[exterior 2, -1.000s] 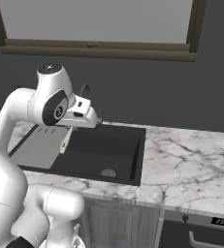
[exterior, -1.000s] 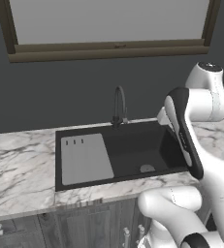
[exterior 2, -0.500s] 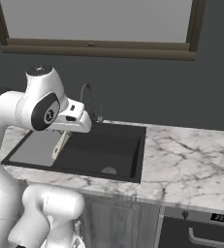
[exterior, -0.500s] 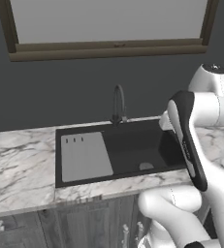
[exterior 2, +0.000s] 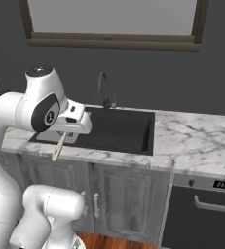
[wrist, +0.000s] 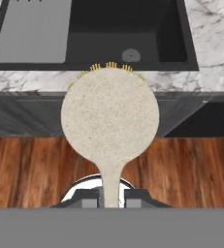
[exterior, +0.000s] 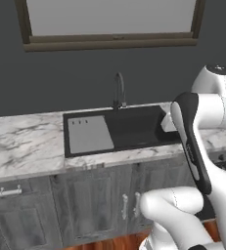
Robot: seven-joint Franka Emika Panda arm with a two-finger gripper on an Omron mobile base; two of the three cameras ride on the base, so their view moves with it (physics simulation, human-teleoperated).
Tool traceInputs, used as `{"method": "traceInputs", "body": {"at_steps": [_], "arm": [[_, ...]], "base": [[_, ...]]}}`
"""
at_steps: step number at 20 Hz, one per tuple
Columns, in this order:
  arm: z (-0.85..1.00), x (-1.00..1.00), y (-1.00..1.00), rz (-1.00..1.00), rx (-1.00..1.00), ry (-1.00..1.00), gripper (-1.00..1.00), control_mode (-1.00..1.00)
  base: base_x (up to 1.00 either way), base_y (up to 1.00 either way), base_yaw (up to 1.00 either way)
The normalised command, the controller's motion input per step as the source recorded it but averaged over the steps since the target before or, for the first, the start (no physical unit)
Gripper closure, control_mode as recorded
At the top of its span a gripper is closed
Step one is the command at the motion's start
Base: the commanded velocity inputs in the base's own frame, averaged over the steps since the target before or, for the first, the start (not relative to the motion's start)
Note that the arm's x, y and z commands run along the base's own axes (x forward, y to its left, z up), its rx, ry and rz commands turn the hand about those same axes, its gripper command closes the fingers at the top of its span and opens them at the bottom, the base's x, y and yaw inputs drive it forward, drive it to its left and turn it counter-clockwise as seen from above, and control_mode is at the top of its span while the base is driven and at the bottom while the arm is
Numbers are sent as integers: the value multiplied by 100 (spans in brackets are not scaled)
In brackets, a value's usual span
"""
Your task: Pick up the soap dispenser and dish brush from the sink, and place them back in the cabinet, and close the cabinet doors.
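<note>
Since the earlier frames the whole scene has shifted in both base views, so the base has been driven back from the counter, cabinet fronts and wood floor now being seen below the sink (exterior: pixel 134 128). The dish brush (wrist: pixel 110 116) is held clamped by its handle in the gripper (wrist: pixel 111 197), out in front of the counter edge. A round, pale speckled head with yellow bristles at its far rim is shown in the hand view; in the right base view the dish brush (exterior 2: pixel 58 146) hangs as a thin pale stick, its long axis slanting down and leftward
</note>
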Motion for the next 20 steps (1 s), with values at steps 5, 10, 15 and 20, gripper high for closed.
{"method": "traceInputs", "body": {"at_steps": [5, 10, 15, 20], "arm": [[0, 0, 0, 0, 0, 0, 100, 100], [0, 0, 0, 0, 0, 0, 100, 100], [0, 0, 0, 0, 0, 0, 100, 100], [0, 0, 0, 0, 0, 0, 100, 100]], "base": [[-47, 74, -1], [-7, 96, 0], [0, 100, 0], [0, 100, 0]]}}
